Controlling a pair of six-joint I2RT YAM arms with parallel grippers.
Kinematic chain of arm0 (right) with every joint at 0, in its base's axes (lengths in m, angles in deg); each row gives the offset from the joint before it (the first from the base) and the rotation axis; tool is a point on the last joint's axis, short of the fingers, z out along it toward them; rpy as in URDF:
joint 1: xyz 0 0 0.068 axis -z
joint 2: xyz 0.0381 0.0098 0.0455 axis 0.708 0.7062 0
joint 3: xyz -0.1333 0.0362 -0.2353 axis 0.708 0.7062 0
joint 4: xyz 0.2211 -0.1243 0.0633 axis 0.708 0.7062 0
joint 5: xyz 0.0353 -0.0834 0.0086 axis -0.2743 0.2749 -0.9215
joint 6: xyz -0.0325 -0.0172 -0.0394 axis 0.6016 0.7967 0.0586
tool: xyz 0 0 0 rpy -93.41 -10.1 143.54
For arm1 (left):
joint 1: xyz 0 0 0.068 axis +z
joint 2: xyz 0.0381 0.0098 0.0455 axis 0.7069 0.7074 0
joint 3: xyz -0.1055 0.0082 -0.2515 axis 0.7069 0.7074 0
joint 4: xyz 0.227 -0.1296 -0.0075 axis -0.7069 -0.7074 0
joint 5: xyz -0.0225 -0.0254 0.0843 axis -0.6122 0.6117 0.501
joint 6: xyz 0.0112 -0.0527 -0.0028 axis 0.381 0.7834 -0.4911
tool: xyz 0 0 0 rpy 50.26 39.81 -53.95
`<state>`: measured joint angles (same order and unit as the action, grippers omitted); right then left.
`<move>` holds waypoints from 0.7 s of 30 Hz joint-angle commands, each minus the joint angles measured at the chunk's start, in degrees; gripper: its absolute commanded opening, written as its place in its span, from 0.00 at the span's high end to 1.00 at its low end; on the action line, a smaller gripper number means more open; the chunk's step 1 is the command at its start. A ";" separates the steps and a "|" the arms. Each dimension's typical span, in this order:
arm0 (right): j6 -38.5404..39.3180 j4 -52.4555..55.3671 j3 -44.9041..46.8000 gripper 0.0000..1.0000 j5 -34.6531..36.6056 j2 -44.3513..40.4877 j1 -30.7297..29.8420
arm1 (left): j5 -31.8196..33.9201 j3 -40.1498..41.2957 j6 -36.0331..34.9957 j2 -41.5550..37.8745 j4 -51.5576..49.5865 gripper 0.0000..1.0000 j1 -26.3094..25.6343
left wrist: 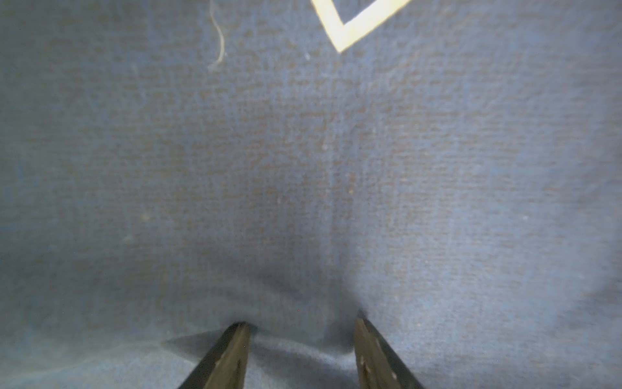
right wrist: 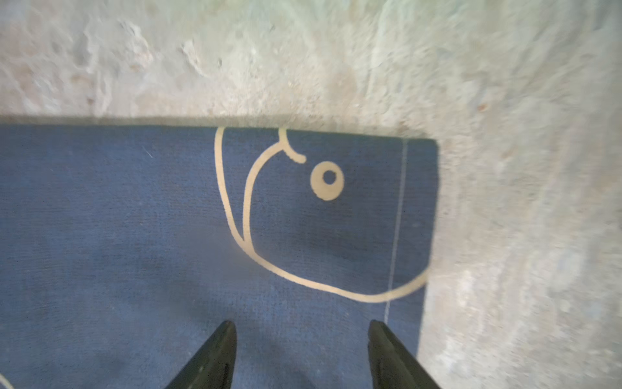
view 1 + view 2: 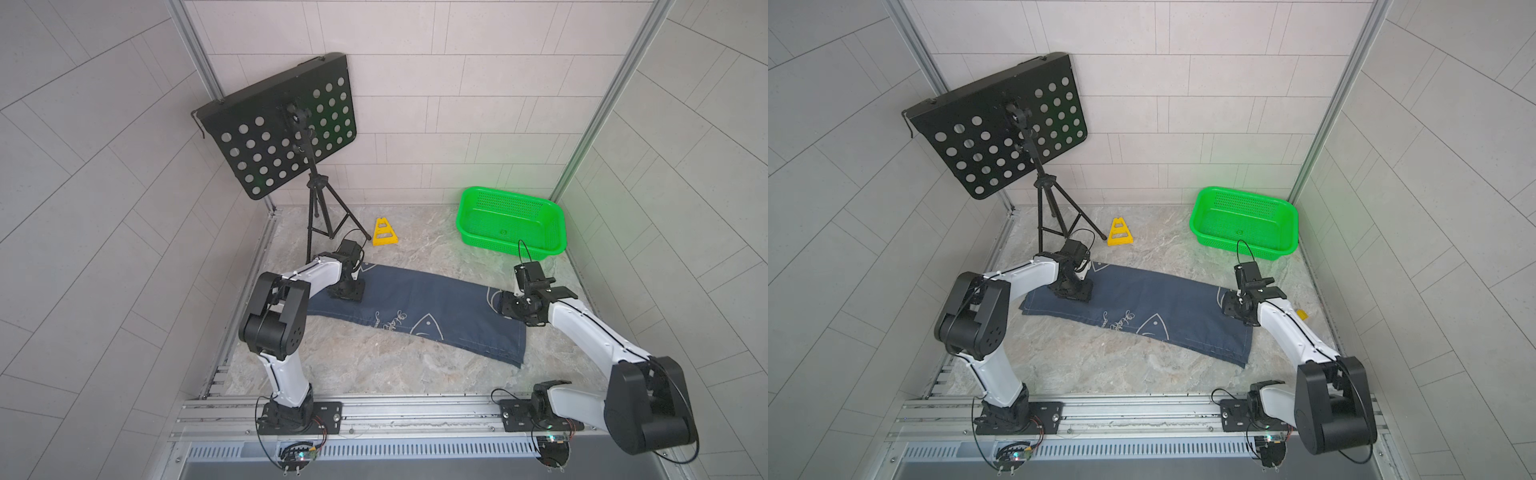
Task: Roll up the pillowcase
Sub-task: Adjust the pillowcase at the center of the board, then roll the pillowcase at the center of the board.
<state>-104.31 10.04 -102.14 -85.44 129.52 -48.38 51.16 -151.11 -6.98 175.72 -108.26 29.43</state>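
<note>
The pillowcase (image 3: 419, 303) (image 3: 1154, 299) lies as a long, flat navy strip across the marble table, with pale whale outlines and script near its front edge. My left gripper (image 3: 347, 293) (image 3: 1071, 291) points down on the strip's left end. In the left wrist view it (image 1: 303, 325) is open, both tips pressed into the cloth (image 1: 303, 168), which dents between them. My right gripper (image 3: 505, 307) (image 3: 1227, 303) sits over the right end. In the right wrist view it (image 2: 301, 325) is open just above the cloth (image 2: 134, 219), near the stitched end seam and a whale's head.
A green basket (image 3: 509, 194) stands at the back right. A yellow triangular piece (image 3: 384, 232) lies at the back middle. A black perforated music stand (image 3: 278, 124) on a tripod occupies the back left corner. A small yellow object (image 3: 1301, 314) lies behind the right arm.
</note>
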 commanded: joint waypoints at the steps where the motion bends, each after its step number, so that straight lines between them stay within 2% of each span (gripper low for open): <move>1: 0.62 5.80 2.31 0.33 3.15 -4.40 3.44 | 2.17 -1.66 -1.69 -1.03 -0.58 0.42 0.06; 3: 0.83 5.88 3.31 0.33 1.01 -5.74 6.92 | 2.30 -1.79 -1.48 -3.17 -0.59 0.42 -0.49; 9: -1.68 3.85 6.77 0.31 -2.97 -6.78 10.73 | 0.19 -2.64 -1.36 -10.72 0.71 0.41 -5.94; 11: -4.09 1.25 8.55 0.32 -6.76 -6.41 12.71 | -2.11 -2.72 -0.69 -12.49 2.55 0.40 -9.50; 15: -3.39 -1.06 10.29 0.35 -7.78 -4.51 13.90 | -5.47 -3.25 0.02 -13.23 7.54 0.40 -18.44; 21: -2.30 -5.19 9.96 0.39 -10.17 0.40 14.21 | -10.78 -4.96 -0.30 -8.53 15.18 0.40 -30.25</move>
<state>-106.89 6.96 -91.81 -94.05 128.01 -34.39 44.14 -154.50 -7.28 164.86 -97.18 2.52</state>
